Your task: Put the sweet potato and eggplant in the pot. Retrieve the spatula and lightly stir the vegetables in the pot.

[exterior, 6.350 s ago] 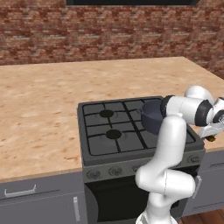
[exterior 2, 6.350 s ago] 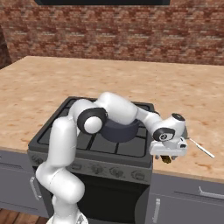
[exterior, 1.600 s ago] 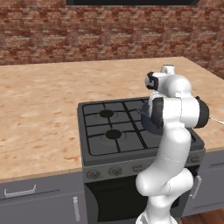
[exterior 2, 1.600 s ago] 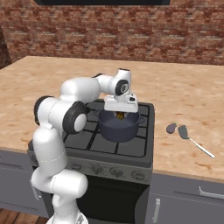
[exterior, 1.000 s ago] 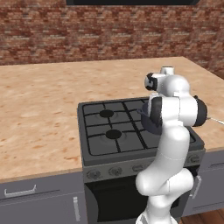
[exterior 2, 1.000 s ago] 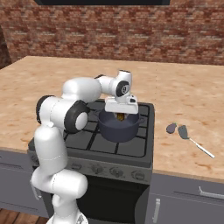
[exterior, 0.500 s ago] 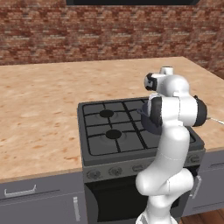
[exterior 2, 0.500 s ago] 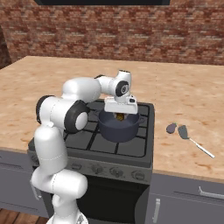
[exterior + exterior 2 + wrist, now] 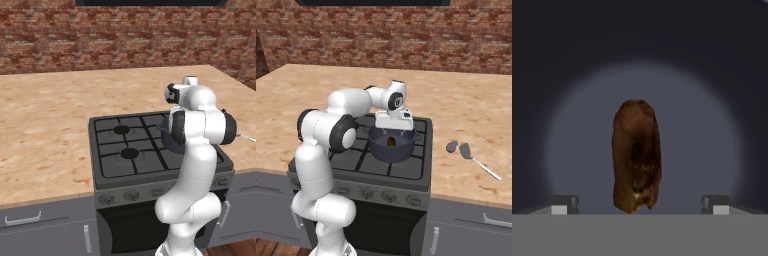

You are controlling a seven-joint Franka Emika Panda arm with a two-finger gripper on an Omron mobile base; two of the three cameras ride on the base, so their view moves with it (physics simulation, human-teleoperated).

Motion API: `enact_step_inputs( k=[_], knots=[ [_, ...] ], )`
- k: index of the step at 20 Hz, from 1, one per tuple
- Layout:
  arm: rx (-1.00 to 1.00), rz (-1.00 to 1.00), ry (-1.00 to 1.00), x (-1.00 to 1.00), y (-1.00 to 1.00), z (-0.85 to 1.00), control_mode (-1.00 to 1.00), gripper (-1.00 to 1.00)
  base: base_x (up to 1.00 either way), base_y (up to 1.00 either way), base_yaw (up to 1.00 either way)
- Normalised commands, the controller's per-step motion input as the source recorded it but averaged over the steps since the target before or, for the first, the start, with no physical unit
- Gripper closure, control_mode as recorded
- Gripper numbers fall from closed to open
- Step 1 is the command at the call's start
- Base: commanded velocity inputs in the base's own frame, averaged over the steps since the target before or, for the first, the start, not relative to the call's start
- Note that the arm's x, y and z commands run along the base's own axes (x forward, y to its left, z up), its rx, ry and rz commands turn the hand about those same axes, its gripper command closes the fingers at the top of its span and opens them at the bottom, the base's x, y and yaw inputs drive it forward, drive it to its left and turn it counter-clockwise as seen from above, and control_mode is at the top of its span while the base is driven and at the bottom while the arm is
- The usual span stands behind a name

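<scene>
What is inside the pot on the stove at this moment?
The sweet potato lies in the pot, seen between the open gripper fingertips, which stand clear of it. The rest of the visible pot floor looks bare; the gripper hovering above covers part of the opening in the right base view.

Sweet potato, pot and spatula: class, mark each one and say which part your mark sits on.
sweet potato [image 9: 636, 155]: hand view, middle of its body.
pot [image 9: 390, 151]: right base view, front outer wall.
spatula [image 9: 466, 150]: right base view, its blade.
</scene>
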Motion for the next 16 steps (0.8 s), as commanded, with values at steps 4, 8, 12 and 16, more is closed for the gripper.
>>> enact_step_inputs(
  k=[4, 8, 12, 16],
  knots=[
    [0.0, 0.0, -0.03, -0.04, 0.0, 0.19, -1.0, -1.0, 0.0, 0.0, 0.0],
    [0.0, 0.0, -0.13, -0.23, 0.0, 0.57, -1.0, -1.0, 0.0, 0.0, 0.0],
    [0.0, -0.06, -0.13, -0.26, -0.09, 0.67, -1.0, -1.0, 0.0, 0.0, 0.0],
    [0.02, -0.16, -0.09, -0.14, -0.52, 0.54, -1.0, -1.0, 0.0, 0.0, 0.0]
  ],
)
